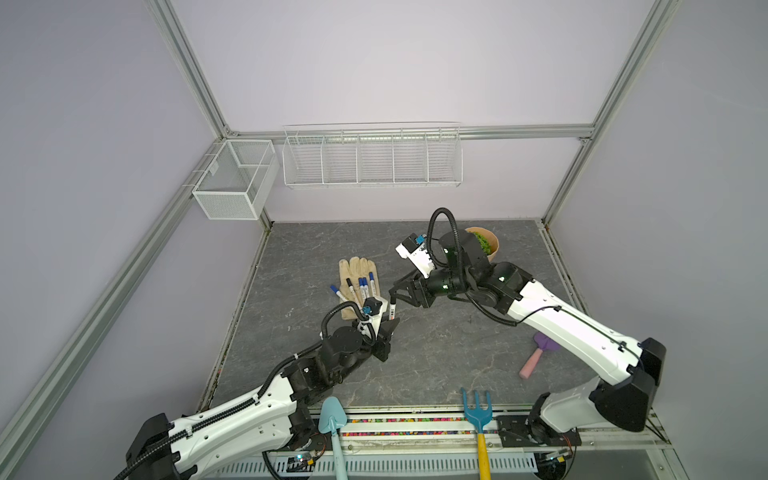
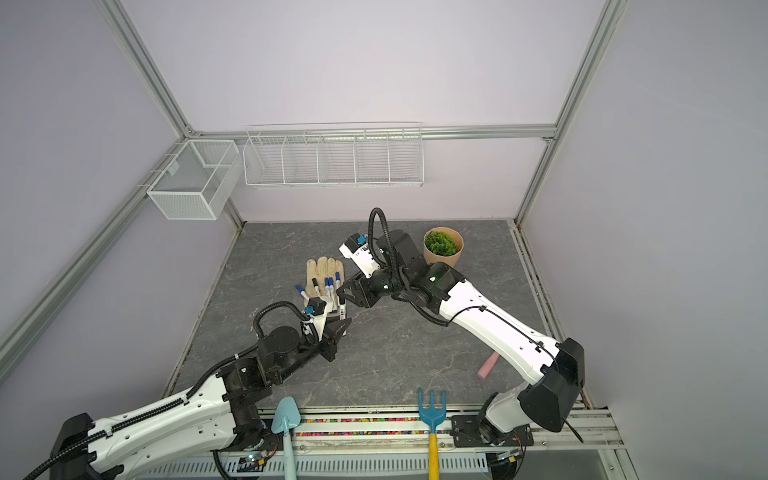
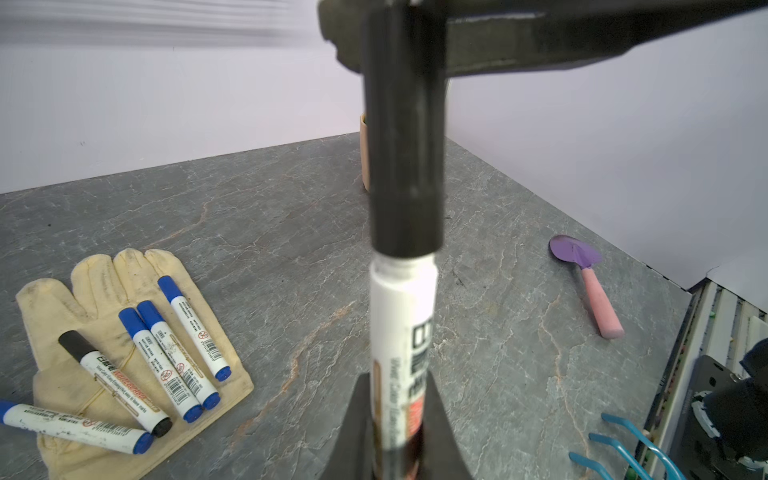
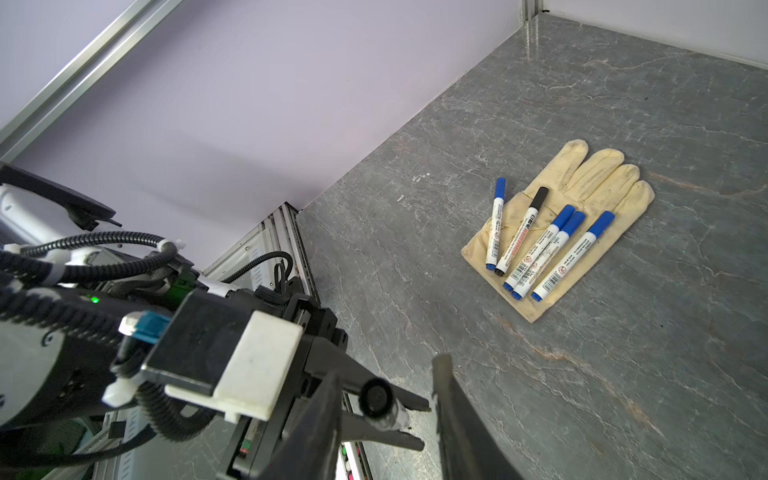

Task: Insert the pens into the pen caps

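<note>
Grey marbled bench (image 1: pixel 436 357), both arms reaching in from the front edge and meeting near its middle. On the back wall you have a long wire basket (image 1: pixel 372 158); a mesh basket (image 1: pixel 232 183) hangs on the left wall. At the front edge lie a light-blue trowel (image 1: pixel 332 417) and a blue rake (image 1: pixel 478 409) with a yellow handle; a purple trowel (image 3: pixel 590 286) with a pink handle lies on the right of the bench. A potted plant (image 2: pixel 446 257) stands at the back, behind your right arm. A cream glove (image 3: pixel 104 274) lies flat, left of centre. Your left gripper (image 1: pixel 392 323) is clamped on the lower barrel of one pen (image 3: pixel 403 332), just beside the glove's right edge and lifted off the bench. That pen wears a black cap (image 3: pixel 405 145), seated down to the barrel's shoulder. Your right gripper (image 4: pixel 386 368) straddles the cap end with its jaws apart and a gap showing on one side; contact on the other side you cannot judge. Five other pens (image 4: pixel 538 248) rest on the glove, well apart from both grippers, the leftmost with its cap end past the glove's edge. Four carry blue caps (image 3: pixel 168 289), one a black cap (image 3: pixel 77 343).
</note>
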Robot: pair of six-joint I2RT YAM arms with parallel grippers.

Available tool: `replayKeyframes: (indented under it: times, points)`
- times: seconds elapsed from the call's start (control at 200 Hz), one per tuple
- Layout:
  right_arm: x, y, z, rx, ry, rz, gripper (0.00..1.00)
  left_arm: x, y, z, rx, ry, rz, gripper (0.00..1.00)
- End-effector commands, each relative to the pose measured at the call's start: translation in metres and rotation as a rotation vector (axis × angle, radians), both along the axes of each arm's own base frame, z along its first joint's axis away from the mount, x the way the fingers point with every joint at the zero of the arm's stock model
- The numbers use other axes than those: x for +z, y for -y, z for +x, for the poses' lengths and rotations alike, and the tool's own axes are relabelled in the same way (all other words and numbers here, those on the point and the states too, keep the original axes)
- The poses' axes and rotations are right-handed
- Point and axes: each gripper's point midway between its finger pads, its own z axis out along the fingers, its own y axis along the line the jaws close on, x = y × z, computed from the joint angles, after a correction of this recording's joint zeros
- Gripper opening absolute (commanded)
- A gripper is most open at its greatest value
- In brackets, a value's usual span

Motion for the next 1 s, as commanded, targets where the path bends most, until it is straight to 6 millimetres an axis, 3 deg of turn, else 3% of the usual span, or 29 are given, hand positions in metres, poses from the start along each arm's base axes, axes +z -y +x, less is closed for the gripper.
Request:
replayKeyframes:
  times: [0.0, 0.42, 0.58, 0.69, 0.81, 0.995]
  points:
    - [-0.005, -0.008, -0.006, 0.031, -0.033, 0.013, 0.35, 0.008, 0.002, 0.001, 0.005, 0.013, -0.024, 0.00]
    - [-0.020, -0.011, -0.020, 0.068, -0.082, -0.010, 0.18, 0.014, 0.002, 0.002, 0.013, 0.013, -0.044, 0.00]
    - [-0.035, -0.008, -0.029, 0.097, -0.124, -0.058, 0.14, 0.027, 0.002, 0.002, 0.019, 0.025, -0.092, 0.00]
    - [-0.059, -0.005, -0.040, 0.123, -0.212, -0.113, 0.12, 0.051, 0.001, 0.005, 0.032, 0.058, -0.164, 0.00]
    - [-0.103, 0.004, -0.059, 0.167, -0.340, -0.211, 0.10, 0.096, 0.000, 0.007, 0.047, 0.124, -0.298, 0.00]
    - [-0.176, 0.039, -0.084, 0.181, -0.441, -0.496, 0.09, 0.165, -0.015, 0.013, 0.116, 0.229, -0.478, 0.00]
